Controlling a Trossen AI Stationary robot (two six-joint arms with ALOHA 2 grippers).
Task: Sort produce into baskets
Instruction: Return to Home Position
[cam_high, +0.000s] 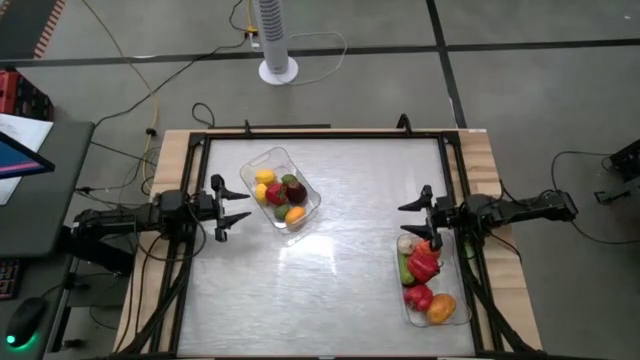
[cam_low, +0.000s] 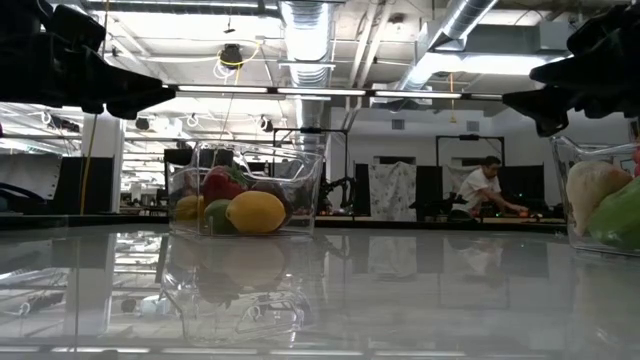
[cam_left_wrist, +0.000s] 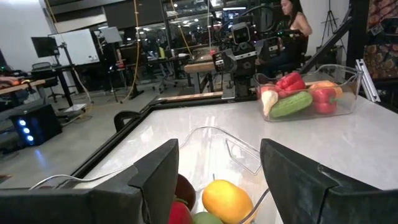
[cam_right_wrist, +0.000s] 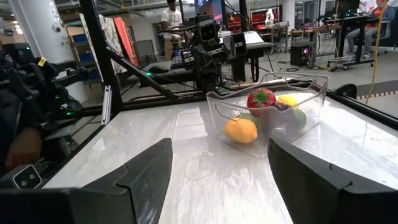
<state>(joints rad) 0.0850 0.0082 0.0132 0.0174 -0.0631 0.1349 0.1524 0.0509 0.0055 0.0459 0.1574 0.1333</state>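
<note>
Two clear baskets hold all the produce that shows. One basket (cam_high: 283, 187) stands at the table's far left with yellow, red, dark purple, green and orange pieces; it also shows in the low view (cam_low: 245, 189) and the right wrist view (cam_right_wrist: 268, 112). The other basket (cam_high: 430, 283) stands at the near right with a red pepper, a green piece, a pale piece and an orange piece; it also shows in the left wrist view (cam_left_wrist: 306, 93). My left gripper (cam_high: 240, 208) is open and empty at the left edge, beside the first basket. My right gripper (cam_high: 408, 220) is open and empty above the second basket's far end.
A black frame (cam_high: 320, 136) runs along the table's edges. The tabletop's middle (cam_high: 340, 260) is bare white surface. A white fan stand (cam_high: 277, 40) and cables lie on the floor beyond the far edge. People show in the room behind the table (cam_low: 485, 185).
</note>
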